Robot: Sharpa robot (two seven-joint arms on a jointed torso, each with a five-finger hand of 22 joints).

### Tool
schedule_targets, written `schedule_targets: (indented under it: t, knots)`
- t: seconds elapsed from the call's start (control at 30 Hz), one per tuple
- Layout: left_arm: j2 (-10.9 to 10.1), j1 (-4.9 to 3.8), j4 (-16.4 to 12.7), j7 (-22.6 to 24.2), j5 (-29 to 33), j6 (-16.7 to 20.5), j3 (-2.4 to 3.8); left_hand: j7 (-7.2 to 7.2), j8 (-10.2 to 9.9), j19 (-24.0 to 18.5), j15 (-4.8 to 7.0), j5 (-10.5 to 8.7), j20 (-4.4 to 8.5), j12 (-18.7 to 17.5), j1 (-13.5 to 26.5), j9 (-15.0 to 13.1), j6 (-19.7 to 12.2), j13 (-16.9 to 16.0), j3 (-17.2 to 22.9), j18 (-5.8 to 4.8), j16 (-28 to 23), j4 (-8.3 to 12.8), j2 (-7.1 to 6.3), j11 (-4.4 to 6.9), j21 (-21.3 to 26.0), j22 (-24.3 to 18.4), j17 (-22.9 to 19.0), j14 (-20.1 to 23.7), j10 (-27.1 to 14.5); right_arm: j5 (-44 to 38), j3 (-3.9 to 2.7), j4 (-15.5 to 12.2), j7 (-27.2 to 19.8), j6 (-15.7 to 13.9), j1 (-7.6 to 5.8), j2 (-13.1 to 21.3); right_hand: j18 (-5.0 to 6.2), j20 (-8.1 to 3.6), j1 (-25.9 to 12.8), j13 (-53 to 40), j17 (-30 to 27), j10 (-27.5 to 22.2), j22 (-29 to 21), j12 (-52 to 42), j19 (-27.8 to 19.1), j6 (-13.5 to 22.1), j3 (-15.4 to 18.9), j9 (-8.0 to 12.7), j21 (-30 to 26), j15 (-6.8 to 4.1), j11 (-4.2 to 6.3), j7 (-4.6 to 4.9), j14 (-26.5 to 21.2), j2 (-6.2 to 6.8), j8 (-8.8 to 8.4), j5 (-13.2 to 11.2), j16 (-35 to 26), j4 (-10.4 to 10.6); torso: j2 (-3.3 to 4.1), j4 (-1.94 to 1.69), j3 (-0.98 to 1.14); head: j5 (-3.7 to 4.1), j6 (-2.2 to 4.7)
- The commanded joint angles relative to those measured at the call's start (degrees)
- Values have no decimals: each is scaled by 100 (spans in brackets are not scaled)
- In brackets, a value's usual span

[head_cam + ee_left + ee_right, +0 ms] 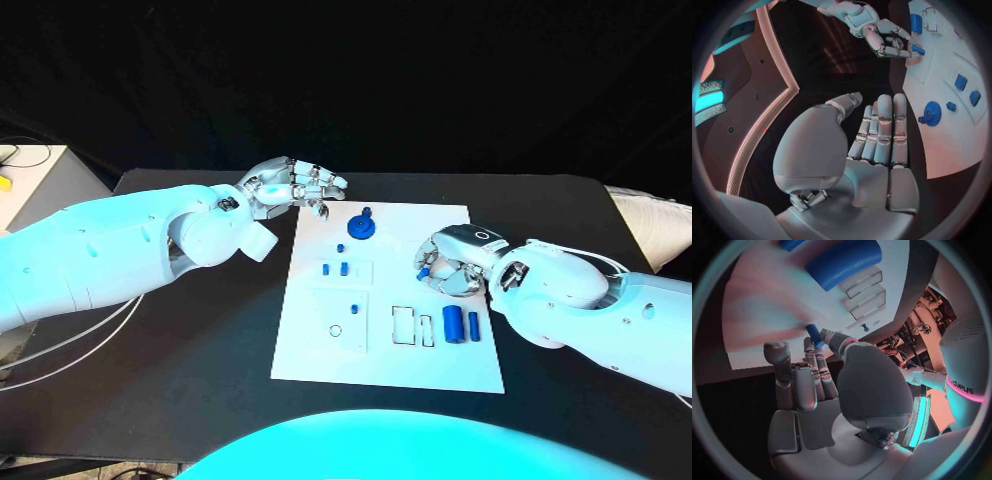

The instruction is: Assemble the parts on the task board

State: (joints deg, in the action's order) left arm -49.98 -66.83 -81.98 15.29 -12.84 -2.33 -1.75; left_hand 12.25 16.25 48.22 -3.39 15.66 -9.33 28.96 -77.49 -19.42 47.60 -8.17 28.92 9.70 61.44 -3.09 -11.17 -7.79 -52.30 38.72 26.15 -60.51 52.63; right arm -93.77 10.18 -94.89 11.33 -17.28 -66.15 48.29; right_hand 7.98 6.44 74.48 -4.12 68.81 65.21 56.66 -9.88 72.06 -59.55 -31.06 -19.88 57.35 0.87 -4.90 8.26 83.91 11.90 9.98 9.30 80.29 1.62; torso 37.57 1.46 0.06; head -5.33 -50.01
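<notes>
Task board [387,340], a white rectangular plate, lies in the middle of the black tabletop [202,360] between the two arms. Near its far edge stands a round blue gear-like part [362,225], also seen in the left wrist view [932,113]. Nearer along the board's left half sit a very small blue piece [342,247] and a pair of small blue blocks [336,268] inside a shallow outlined recess. Toward the board's near right portion, two blue cylinders [460,324] lie side by side, just beside a row of narrow rectangular slots [414,325]. Right hand [450,268] hangs over the board's right half with its fingers curled downward; a small blue peg [814,335] is pinched at its fingertips, as both wrist views show. Whether the peg touches the board cannot be told. Left hand [293,187] is poised at the board's far left corner, over the tabletop beside the gear-like part; it holds nothing, its fingers [882,131] lying straight and close together in its own wrist view, with the thumb set apart from them.
</notes>
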Motion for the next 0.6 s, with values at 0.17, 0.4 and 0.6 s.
schedule_targets:
  t: [0.17, 0.4, 0.6]
  knots:
    - [-1, 0, -16, 42, 11, -116, 1, 4, 12, 37, -37, -5, -3, -5, 12, 4, -36, 7, -18, 80, -19, -24, 47, -33, 26, -7, -8, -2, -26, -130, 9, 8, 157, -217, 59, -56, -44, -61, 41, -41, 24, 226, 47, -93, 75, -178, -65, -53, 40, -104, 70, -67, 185, -83, 115, -61, 47, 66, -1, -3, -5, 1, 1]
    - [-3, 0, -18, 30, 11, -115, 1, 4, 16, 39, -38, -4, -4, -4, 12, 3, -38, 7, -20, 80, -19, -27, 48, -33, 30, -10, -8, -2, -26, -185, 9, 13, 288, -274, 81, -75, -59, -116, 152, -77, 56, 403, 121, -109, 126, -311, -253, -122, 83, -162, 135, -128, 197, -203, 203, -424, 69, 79, -4, 2, -8, -3, 1]
    - [-5, 0, -20, 25, 11, -113, 1, 4, 16, 39, -38, -4, -4, -4, 12, 3, -38, 7, -20, 80, -19, -27, 48, -33, 30, -10, -8, -2, -26, -261, 9, -4, 364, -293, 86, -82, -69, -153, 274, -102, 60, 519, 182, -91, 160, -383, -378, -205, 121, -203, 175, -157, 200, -321, 291, -566, 78, 12, -3, 0, -3, -13, 1]
